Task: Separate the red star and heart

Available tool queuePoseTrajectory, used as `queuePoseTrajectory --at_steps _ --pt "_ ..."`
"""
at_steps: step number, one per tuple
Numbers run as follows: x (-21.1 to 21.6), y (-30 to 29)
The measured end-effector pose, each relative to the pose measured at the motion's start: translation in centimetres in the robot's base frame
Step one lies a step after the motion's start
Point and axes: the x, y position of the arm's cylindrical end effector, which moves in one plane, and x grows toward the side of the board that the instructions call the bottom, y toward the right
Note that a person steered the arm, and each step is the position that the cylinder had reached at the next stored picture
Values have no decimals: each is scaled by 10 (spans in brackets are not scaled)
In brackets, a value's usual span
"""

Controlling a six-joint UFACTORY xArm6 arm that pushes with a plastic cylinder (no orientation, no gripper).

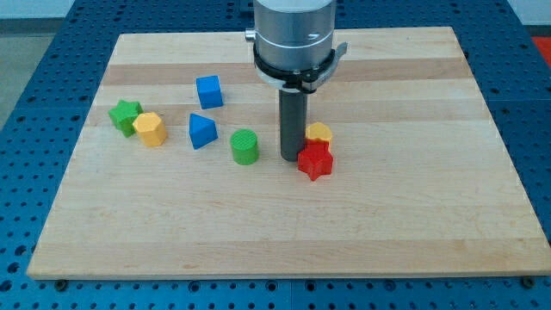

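The red star [315, 160] lies right of the board's middle. The yellow heart [320, 133] sits just above it, touching it and partly hidden by the rod. My tip [292, 158] rests on the board right at the left side of the red star and the yellow heart, close against both.
A green cylinder [244, 146] lies left of the tip. A blue triangular block [201, 131] and a blue cube [209, 90] lie further left. A green star [126, 115] and a yellow hexagonal block [151, 129] touch near the wooden board's [413, 224] left edge.
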Motion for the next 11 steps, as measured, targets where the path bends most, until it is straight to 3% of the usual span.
queuePoseTrajectory --at_steps 2,5,9,11 --pt "-6 -1" --pt "-23 44" --pt "7 23" --pt "12 -30"
